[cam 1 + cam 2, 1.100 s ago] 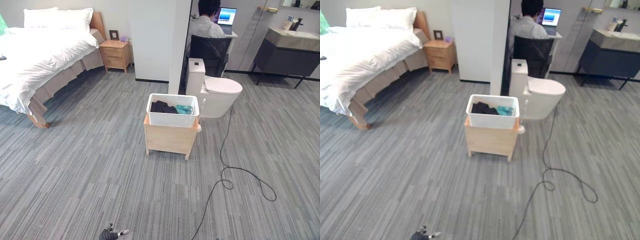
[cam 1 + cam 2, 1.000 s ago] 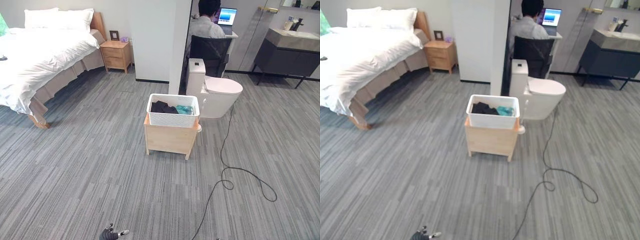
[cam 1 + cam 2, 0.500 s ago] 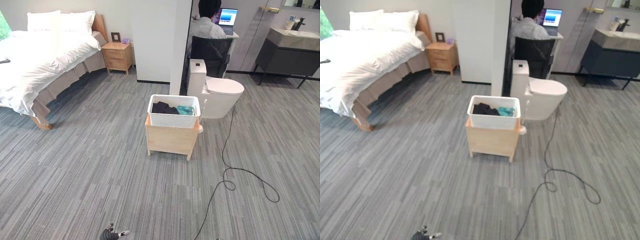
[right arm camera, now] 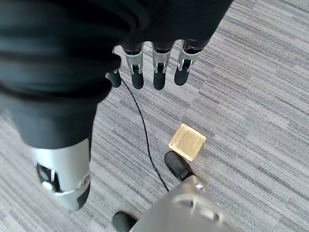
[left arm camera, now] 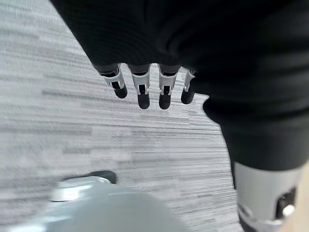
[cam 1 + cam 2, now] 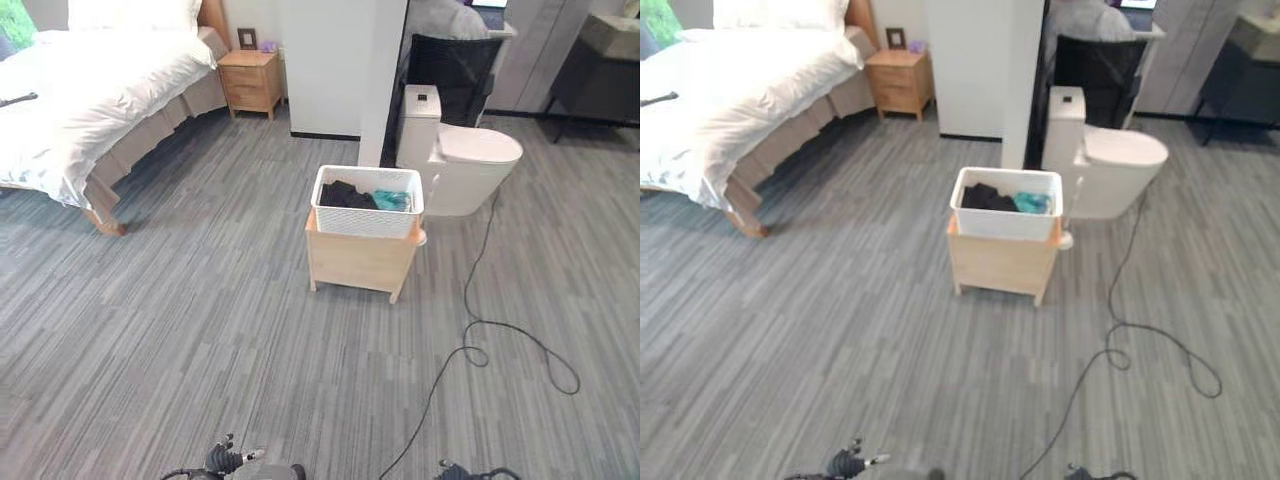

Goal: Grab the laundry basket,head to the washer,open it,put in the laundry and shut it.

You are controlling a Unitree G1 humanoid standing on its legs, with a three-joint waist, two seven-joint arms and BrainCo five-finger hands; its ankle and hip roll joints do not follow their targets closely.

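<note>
— Now, what has altered since a second ago?

— Chiefly the outlook. The whole scene has slid up and grown a little: the bed sits higher and further out to the left, the wash stand at the far right is nearly cut off, and the person on the dark chair shows only from the shoulders down. That reads as the head camera moving forward and tipping down, not as furniture moving.

— And the laundry basket?

— The white laundry basket rests on its wooden stand in mid-floor, just beside the white toilet, with dark and teal clothes inside. It appears nearer than before, but well apart from both arms.

— So the robot is closing in?

— Most likely; the approach to the basket looks under way, with the grab not yet begun. No washer is seen.

— What of the hands?

— The left robot hand hangs over bare carpet, fingers straight and relaxed, holding nothing. The right robot hand is likewise released above the floor, over a small brass floor plate.
</note>
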